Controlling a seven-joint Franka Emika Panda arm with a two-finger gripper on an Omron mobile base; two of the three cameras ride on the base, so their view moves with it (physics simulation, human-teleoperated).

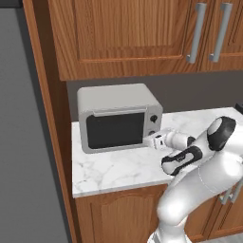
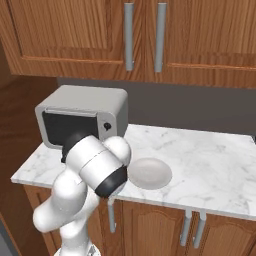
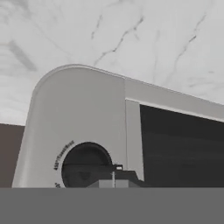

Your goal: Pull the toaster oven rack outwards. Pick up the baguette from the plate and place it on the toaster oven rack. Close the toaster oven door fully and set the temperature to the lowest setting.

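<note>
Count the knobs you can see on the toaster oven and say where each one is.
2. On the oven's right front panel, beside the door: the upper knob, and the lower knob, right at the shut end effector. The arm hides the lower one from the right base view.

A rendered home kitchen.
Wooden cabinets (image 2: 150, 35) with bar handles (image 2: 129, 37) hung above a marble counter (image 2: 210, 165) that carried a toaster oven (image 1: 118, 116) and a plate (image 2: 150, 173).
</note>
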